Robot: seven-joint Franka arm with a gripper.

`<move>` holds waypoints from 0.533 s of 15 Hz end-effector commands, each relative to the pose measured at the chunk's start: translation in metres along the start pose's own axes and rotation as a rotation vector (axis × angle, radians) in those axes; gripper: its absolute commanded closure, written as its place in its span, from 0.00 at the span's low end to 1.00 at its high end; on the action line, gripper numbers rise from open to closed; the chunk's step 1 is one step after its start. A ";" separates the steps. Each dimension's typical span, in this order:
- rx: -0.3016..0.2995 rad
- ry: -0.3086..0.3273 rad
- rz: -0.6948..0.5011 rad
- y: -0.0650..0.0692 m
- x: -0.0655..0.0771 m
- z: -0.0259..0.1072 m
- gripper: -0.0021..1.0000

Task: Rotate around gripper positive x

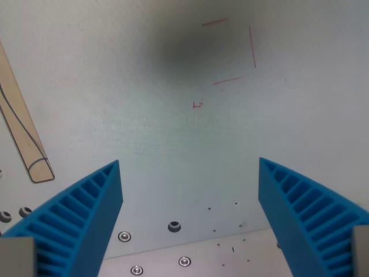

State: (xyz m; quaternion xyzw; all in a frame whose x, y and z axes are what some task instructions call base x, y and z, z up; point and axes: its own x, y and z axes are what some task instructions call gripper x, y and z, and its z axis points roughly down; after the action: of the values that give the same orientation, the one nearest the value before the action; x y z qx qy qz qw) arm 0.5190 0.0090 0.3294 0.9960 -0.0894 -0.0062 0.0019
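My gripper (189,163) looks down on a pale grey-white table surface (173,127). Its two blue ribbed fingers (86,213) rise from the bottom corners of the wrist view, wide apart, with nothing between them. Faint red pen lines (233,52) form a partial square on the table beyond the fingertips, under a soft dark shadow. A tiny red mark (198,104) lies just below it.
A thin wooden strip (20,124) with a dark curved line lies at the wrist view's left edge. Screw heads (124,236) and a hole (174,226) dot the table's near edge, where a lighter plate (190,257) begins.
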 end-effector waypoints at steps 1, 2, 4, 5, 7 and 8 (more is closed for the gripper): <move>0.012 0.003 0.000 0.000 0.000 -0.001 0.00; 0.024 0.003 0.000 0.000 0.000 -0.001 0.00; 0.047 0.003 0.000 0.000 0.000 -0.001 0.00; 0.059 0.003 0.000 0.000 0.000 -0.001 0.00; 0.082 0.003 0.000 0.000 0.000 -0.001 0.00; 0.094 0.003 0.000 0.000 0.000 -0.001 0.00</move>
State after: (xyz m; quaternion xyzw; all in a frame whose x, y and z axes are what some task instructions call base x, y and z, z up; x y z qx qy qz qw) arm 0.5191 0.0105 0.3294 0.9958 -0.0912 -0.0064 -0.0029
